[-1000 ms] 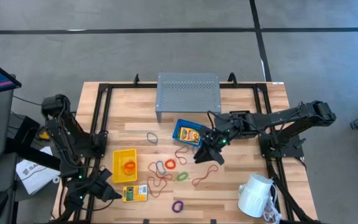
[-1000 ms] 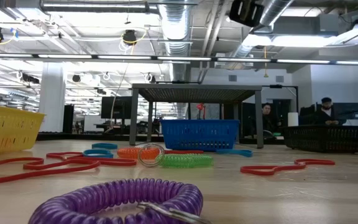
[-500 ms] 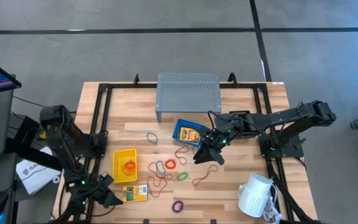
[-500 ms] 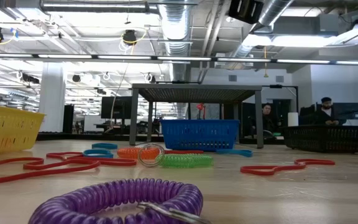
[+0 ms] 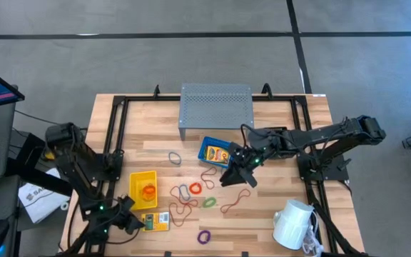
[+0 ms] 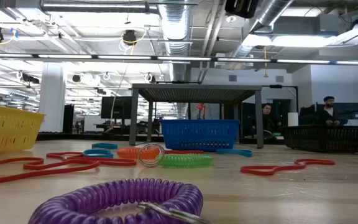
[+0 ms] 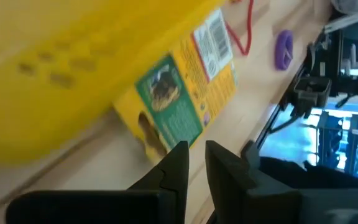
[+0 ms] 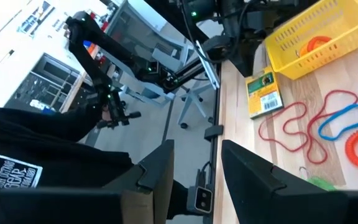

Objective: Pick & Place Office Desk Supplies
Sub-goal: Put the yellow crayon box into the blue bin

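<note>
Packet: small yellow printed packet [image 7: 185,96] lies flat at the table's near edge, just beside the yellow bin [image 5: 143,188].
Handling: likely light, stiff card; grip across its short edges.
Left gripper [image 7: 192,163]: narrow gap, empty, near the packet.
Right gripper [image 8: 196,169]: parted, empty, above the loops.

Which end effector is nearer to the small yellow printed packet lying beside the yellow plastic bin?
The left end effector: it sits right at the small yellow printed packet. The right end effector is far off, past the red loops, beside the blue bin.
</note>
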